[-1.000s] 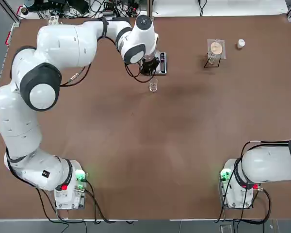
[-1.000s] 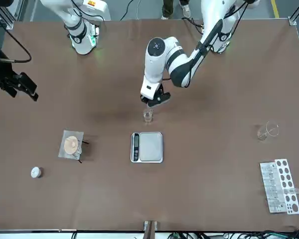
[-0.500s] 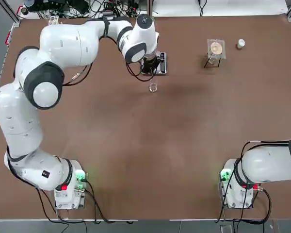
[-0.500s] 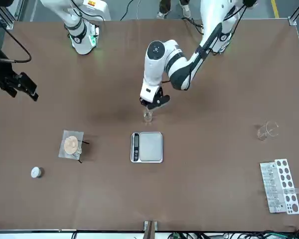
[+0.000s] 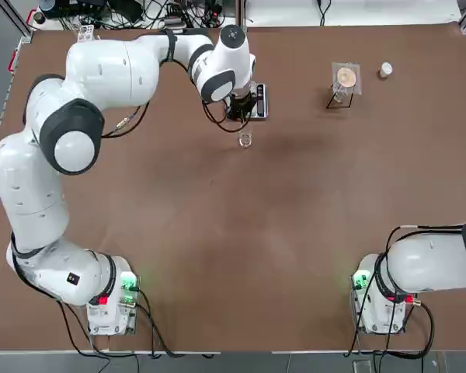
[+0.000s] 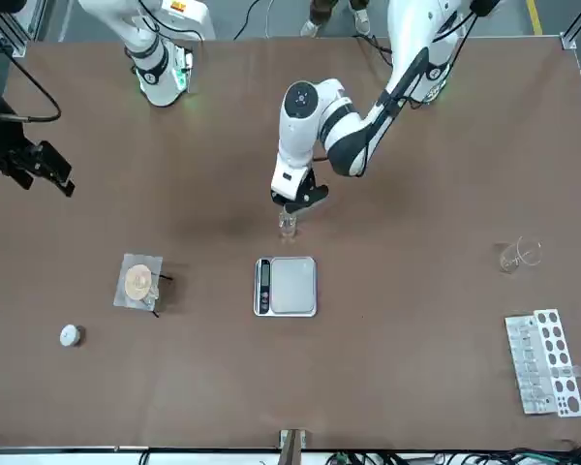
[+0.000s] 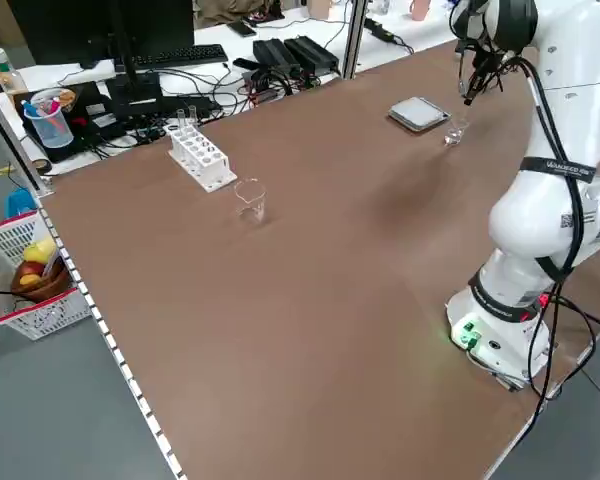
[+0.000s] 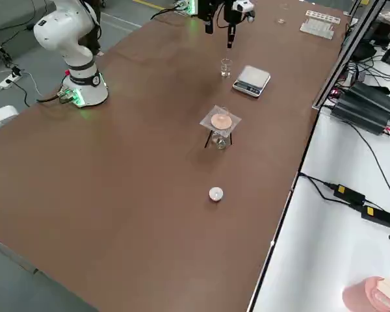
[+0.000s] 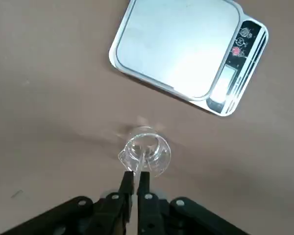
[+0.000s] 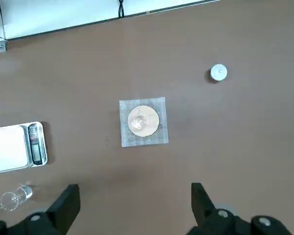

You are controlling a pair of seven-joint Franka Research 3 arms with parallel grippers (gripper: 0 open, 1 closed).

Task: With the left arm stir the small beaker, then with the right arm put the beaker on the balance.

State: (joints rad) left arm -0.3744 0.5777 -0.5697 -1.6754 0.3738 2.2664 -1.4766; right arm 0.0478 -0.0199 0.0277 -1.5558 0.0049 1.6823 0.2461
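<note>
Stirring now: our left gripper (image 9: 134,183), jaws clenched on a thin rod (image 9: 141,164), has dropped its tip into the beaker (image 9: 145,152), just near the balance (image 9: 186,49). Right gripper (image 10: 132,208) parked, jaws released.

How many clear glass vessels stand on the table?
3: the small beaker below the left gripper, beside the balance; a larger beaker near the test-tube rack; one under the gauze stand.

White test-tube rack (image 6: 544,360), glass flask (image 6: 518,255), small white cap (image 6: 70,335)
</note>
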